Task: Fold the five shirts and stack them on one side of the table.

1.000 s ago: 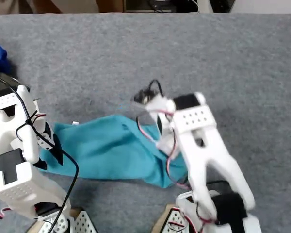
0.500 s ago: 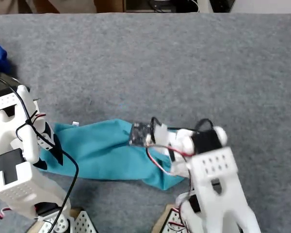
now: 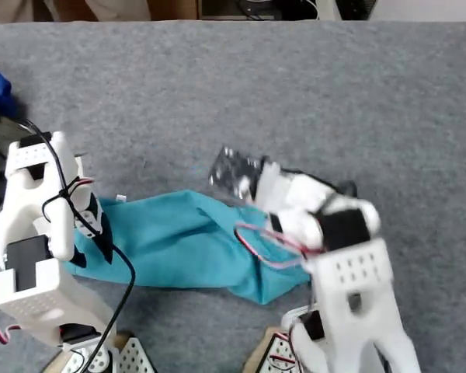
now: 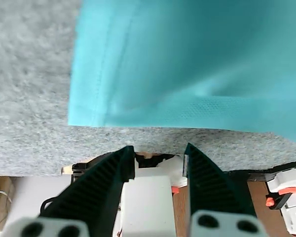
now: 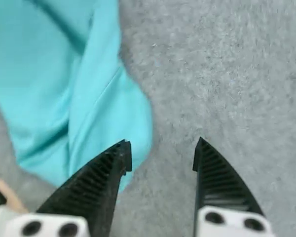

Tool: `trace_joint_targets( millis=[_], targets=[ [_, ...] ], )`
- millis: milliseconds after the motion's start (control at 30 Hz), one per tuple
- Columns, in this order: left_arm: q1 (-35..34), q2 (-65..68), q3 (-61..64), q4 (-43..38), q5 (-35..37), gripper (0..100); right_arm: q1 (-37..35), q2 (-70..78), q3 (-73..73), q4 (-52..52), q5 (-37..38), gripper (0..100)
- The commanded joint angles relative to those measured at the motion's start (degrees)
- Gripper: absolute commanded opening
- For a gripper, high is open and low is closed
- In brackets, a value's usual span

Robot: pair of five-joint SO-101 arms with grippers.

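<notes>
The left tool (image 4: 158, 150) and right tool (image 5: 163, 148), two in all, hang released near one teal shirt (image 3: 171, 241).

The high camera is looking steeply down over the grey table (image 3: 334, 93), taking in both arms and the whole teal shirt (image 3: 179, 241). The left wrist camera is peering close along the left gripper (image 4: 159, 148), a strip of table and then the shirt's hem lying beyond its parted jaws. The right wrist camera is staring down past the right gripper (image 5: 163, 143), with bare table between its spread jaws and the shirt's end beside one jaw. All three views are sharing the shirt.
</notes>
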Motion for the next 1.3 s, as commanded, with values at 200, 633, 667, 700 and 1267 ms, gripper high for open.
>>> trace_joint_targets(
  millis=[200, 633, 667, 700, 1267],
  targets=[
    [0.6, -0.4, -2.1, 0.8, 0.2, 17, 6.6, 21.3, -8.4, -6.5, -8.5, 22.1],
    [0.6, -0.7, -1.8, 0.5, -0.2, 17, 3.2, 31.9, -8.8, -5.1, -14.2, 22.1],
    [0.5, -0.8, -1.8, 0.5, -0.3, 17, 1.9, 32.1, -8.4, -4.9, -14.2, 22.1],
    [0.5, -0.8, -1.8, 0.5, -0.3, 17, 0.7, 32.7, -7.8, -5.0, -14.2, 21.8],
    [-4.7, -0.8, 2.1, 0.5, -5.2, 17, -0.6, 34.9, -6.3, 3.4, -15.1, 2.3]
  ],
)
